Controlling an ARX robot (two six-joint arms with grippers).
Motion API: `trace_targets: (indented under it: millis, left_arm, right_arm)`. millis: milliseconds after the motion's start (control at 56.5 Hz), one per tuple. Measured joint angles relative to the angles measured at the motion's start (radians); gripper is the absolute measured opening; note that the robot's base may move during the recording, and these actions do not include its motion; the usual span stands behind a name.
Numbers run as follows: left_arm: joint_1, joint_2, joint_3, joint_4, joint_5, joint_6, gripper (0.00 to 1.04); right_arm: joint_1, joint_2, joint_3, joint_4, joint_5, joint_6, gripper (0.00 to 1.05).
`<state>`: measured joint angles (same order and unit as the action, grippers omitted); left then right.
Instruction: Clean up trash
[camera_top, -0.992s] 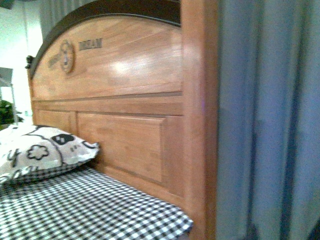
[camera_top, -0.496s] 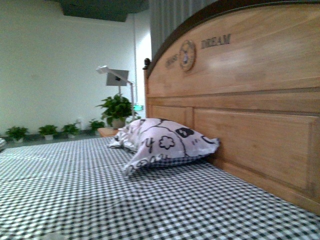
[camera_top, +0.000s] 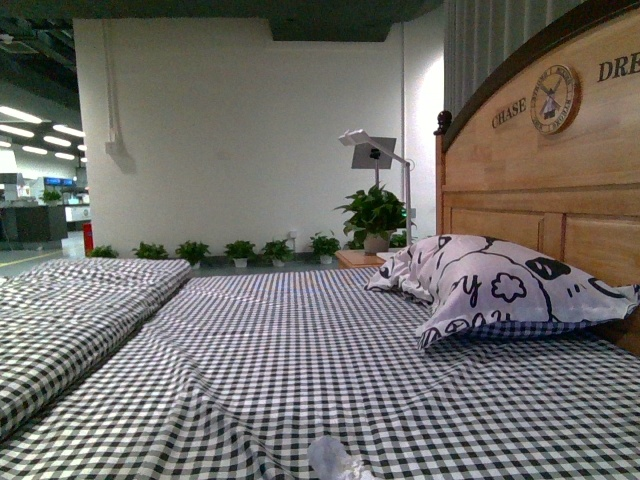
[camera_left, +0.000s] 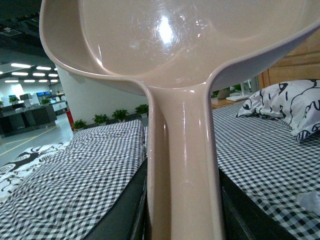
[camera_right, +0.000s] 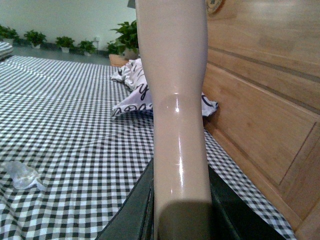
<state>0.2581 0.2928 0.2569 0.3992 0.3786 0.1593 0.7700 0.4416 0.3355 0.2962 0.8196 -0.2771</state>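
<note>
Trash (camera_top: 335, 460) is a little crumpled white wad sitting on the checked sheet (camera_top: 280, 360) right at the near edge of the front view, roughly in the middle. It's well apart from the pillow (camera_top: 510, 290) lying by the wooden headboard (camera_top: 560, 170) over on the right, and neither arm shows up there. Left wrist view: the left gripper (camera_left: 182, 217) has its dark jaws pressed against both sides of the handle of the beige dustpan (camera_left: 190, 40), pan looming large beyond them. The wad is only partly in shot on the sheet, not touching the pan. Right wrist view: the right gripper (camera_right: 180, 212) is clamped the same way round a smooth beige handle (camera_right: 177, 100), can't tell what's on the end of it. The wad lies on the sheet apart from that handle, with the pillow further back against the headboard.
</note>
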Motion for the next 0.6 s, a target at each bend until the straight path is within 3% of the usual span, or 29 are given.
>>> trace_targets:
  millis: [18, 106, 142, 319, 478, 602]
  left_arm:
    - [-0.002, 0.003, 0.001, -0.008, -0.004, 0.003, 0.28]
    - [0.005, 0.114, 0.183, -0.467, -0.053, 0.041, 0.28]
    - [0.026, 0.174, 0.221, -0.567, -0.026, 0.069, 0.28]
    - [0.093, 0.437, 0.271, -0.471, 0.115, 0.256, 0.27]
    - [0.089, 0.600, 0.323, -0.466, 0.201, 0.434, 0.27]
    - [0.063, 0.700, 0.341, -0.507, 0.215, 0.568, 0.27]
  right_arm:
    - [-0.001, 0.000, 0.000, 0.000, 0.005, 0.000, 0.21]
    - [-0.002, 0.000, 0.000, 0.000, 0.007, 0.000, 0.21]
    - [-0.002, -0.006, 0.000, 0.000, 0.007, 0.000, 0.21]
    - [-0.002, -0.005, 0.001, 0.000, 0.004, 0.000, 0.21]
    - [-0.002, -0.005, 0.001, 0.000, 0.003, 0.000, 0.21]
    - [-0.002, -0.005, 0.001, 0.000, 0.006, 0.000, 0.21]
